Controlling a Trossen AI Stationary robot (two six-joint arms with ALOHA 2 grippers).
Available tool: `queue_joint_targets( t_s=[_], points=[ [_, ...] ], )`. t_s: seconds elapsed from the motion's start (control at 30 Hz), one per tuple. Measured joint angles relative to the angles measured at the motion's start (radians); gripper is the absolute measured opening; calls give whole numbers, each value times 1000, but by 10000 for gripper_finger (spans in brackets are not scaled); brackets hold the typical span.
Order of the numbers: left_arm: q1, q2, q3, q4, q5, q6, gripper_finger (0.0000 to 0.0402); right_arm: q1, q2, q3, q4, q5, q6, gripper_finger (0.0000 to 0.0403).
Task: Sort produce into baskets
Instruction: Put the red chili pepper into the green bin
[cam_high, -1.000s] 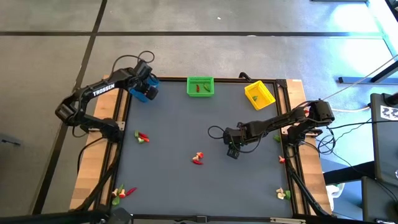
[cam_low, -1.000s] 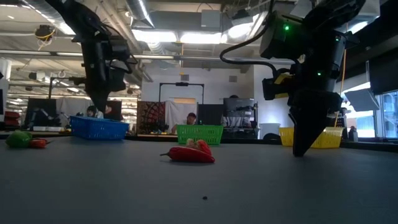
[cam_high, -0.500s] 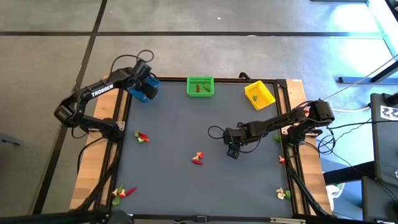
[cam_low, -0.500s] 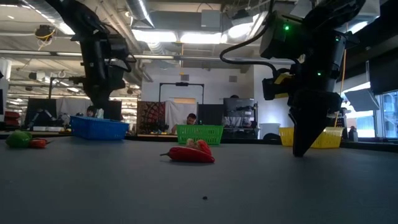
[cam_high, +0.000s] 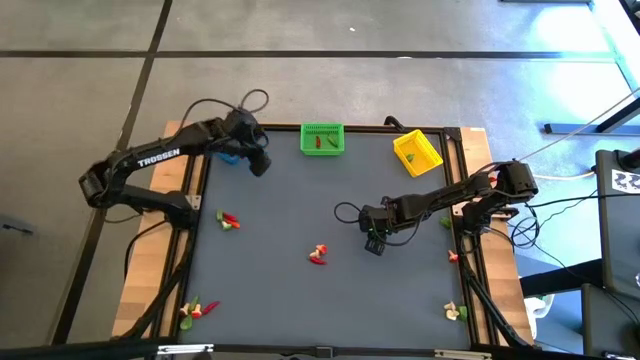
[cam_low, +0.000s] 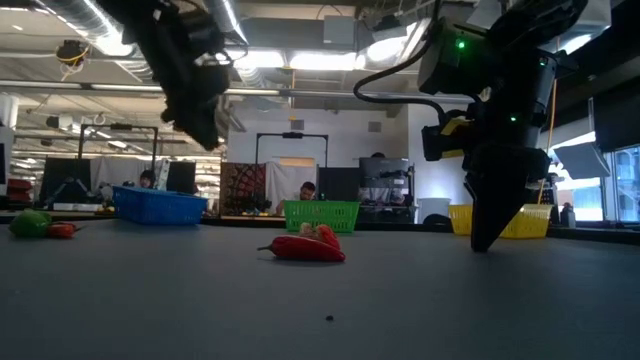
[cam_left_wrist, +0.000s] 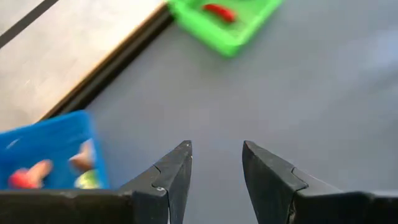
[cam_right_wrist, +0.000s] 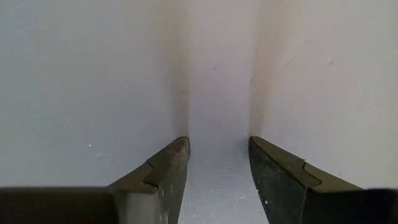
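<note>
1. The left gripper (cam_high: 260, 166) hangs in the air at the far left corner of the counter (cam_high: 300, 210), just beside the blue basket (cam_high: 229, 156). Its jaws stand apart with only bare counter between them, so it holds nothing.
2. From the left wrist view, the blue basket (cam_left_wrist: 46, 149) already has a few pieces in it, one red, one pale and one green.
3. The green basket (cam_high: 322, 139) sits at the middle of the far edge with a red piece (cam_high: 318, 143) and some green bits inside.
4. The yellow basket (cam_high: 417, 152) stands turned at an angle near the far right corner, and a small green piece (cam_high: 409, 157) lies in it.
5. The right gripper (cam_high: 374, 244) points straight down over the right half of the counter, its tips very near or on the surface. Its jaws are parted, and nothing sits between them.
6. A red pepper with a whitish bit (cam_high: 318, 254) lies loose near the middle of the counter, well to the left of the right gripper. From the low view it is the nearest piece (cam_low: 306, 245).
7. A red and green pair (cam_high: 229, 221) lies toward the left edge.
8. More pieces (cam_high: 196, 309) rest at the near left corner, just inside the frame.
9. On the right side, a green piece (cam_high: 446, 221) and a red one (cam_high: 453, 257) lie close to the frame, and a whitish and green cluster (cam_high: 455, 312) lies near the near right corner.
10. Beyond the counter, a person (cam_low: 307, 191) is partly visible behind the green basket (cam_low: 321, 215).
</note>
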Motion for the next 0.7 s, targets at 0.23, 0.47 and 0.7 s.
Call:
queue_joint_targets(
  t_s=[0.23,0.47,0.7],
  points=[
    [-181,1,0,59,3,-6,139,0,0,0,1,0,0,175],
    [-335,1,0,51,3,-17,139,0,0,0,1,0,0,175],
    [-467,2,0,-23,2,-33,139,0,0,0,2,0,0,175]
  ],
)
